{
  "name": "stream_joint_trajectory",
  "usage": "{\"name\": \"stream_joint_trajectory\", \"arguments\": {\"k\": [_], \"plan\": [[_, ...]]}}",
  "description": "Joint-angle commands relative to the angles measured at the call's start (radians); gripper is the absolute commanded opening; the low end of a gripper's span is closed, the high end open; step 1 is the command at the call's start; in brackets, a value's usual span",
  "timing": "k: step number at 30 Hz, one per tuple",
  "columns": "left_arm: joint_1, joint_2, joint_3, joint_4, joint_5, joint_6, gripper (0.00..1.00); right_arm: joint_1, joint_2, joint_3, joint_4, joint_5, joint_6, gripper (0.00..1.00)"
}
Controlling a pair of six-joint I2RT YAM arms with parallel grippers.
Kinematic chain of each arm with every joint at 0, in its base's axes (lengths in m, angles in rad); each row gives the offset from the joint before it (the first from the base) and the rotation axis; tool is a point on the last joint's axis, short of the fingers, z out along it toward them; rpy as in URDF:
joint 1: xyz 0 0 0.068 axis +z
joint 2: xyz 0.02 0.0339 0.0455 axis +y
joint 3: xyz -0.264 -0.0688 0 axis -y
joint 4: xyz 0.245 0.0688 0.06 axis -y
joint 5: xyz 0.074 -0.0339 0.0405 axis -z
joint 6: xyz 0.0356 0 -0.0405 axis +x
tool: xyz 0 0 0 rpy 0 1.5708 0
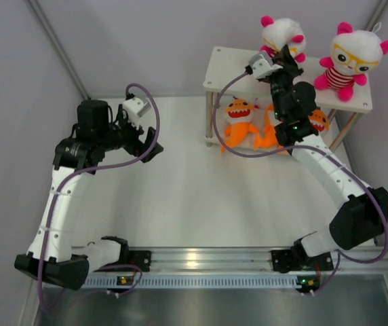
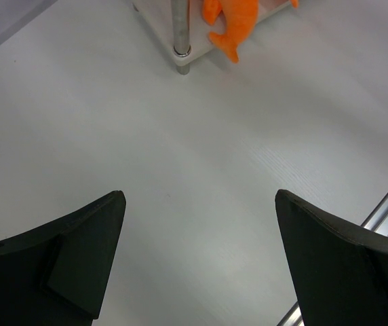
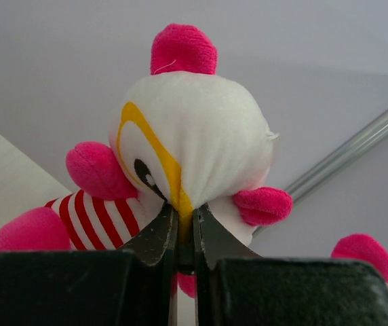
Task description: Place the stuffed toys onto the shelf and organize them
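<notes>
pinching doll (image 3: 207,129) by glasses (image 3: 152,141): right tool (image 3: 186,217), wrist view

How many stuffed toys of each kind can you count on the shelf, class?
White dolls: 2
Orange sharks: 3, two partly hidden behind the right arm
Total: 5

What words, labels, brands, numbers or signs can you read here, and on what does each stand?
None can be read. The doll in the right claw, the second doll, the orange sharks, the shelf and the arms show no lettering; any marks on the base rail are too small to tell.
</notes>
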Motion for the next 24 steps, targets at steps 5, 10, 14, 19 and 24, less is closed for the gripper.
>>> {"name": "stream_joint_trajectory", "arguments": {"k": [5, 10, 14, 19, 24], "plan": [[-0.003, 0.003, -0.008, 0.035, 0.008, 0.004, 0.98, 0.008, 0.013, 0.010, 0.088, 0.034, -0.133, 0.00], [-0.003, 0.003, -0.008, 0.035, 0.013, 0.002, 0.98, 0.017, 0.016, -0.046, 0.124, 0.049, -0.164, 0.00], [-0.003, 0.002, -0.011, 0.036, 0.013, 0.000, 0.98, 0.020, 0.005, -0.055, 0.109, 0.059, -0.119, 0.00], [-0.003, -0.003, -0.016, 0.035, 0.013, 0.000, 0.98, 0.020, 0.005, -0.063, 0.100, 0.063, -0.104, 0.00], [-0.003, -0.001, -0.017, 0.036, 0.016, 0.000, 0.98, 0.019, 0.002, -0.049, 0.121, 0.079, -0.090, 0.26]]}}
